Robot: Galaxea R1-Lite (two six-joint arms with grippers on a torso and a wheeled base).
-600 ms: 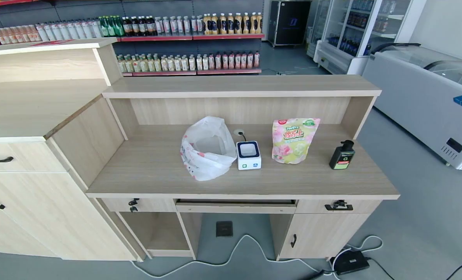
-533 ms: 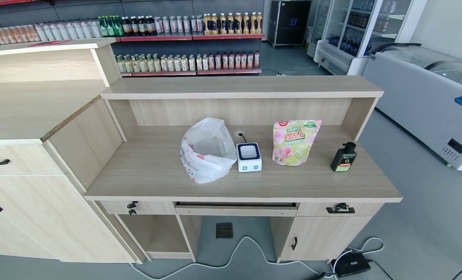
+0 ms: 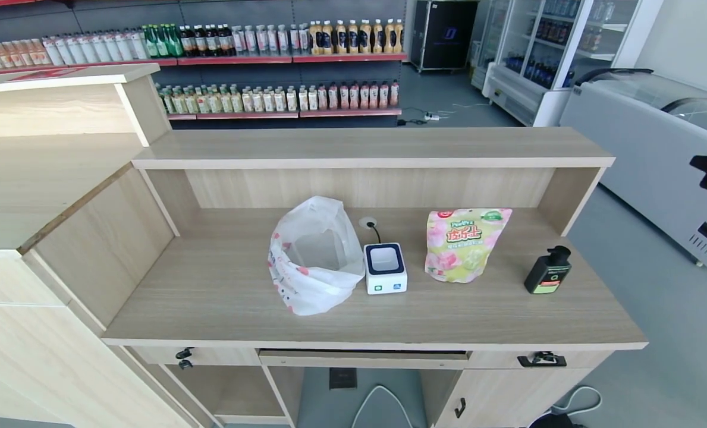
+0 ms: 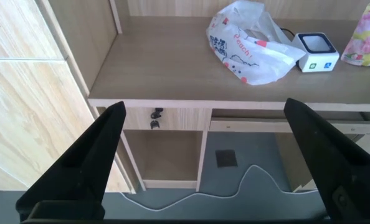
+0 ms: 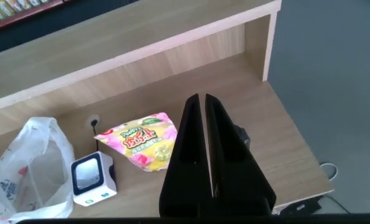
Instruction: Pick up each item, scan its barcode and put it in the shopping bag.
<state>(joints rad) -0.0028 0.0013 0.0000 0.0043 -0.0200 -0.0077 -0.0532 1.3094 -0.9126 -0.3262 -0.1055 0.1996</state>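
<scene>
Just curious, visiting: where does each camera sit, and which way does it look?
Head view: on the robot's head, looking forward and down at the counter with shopping bag, scanner, pouch, bottle.
Left wrist view: on the left wrist, low, facing the counter's front; open left gripper in front.
Right wrist view: on the right wrist, high over the counter; shut right gripper in front.
Shared: all show shopping bag and scanner.
</scene>
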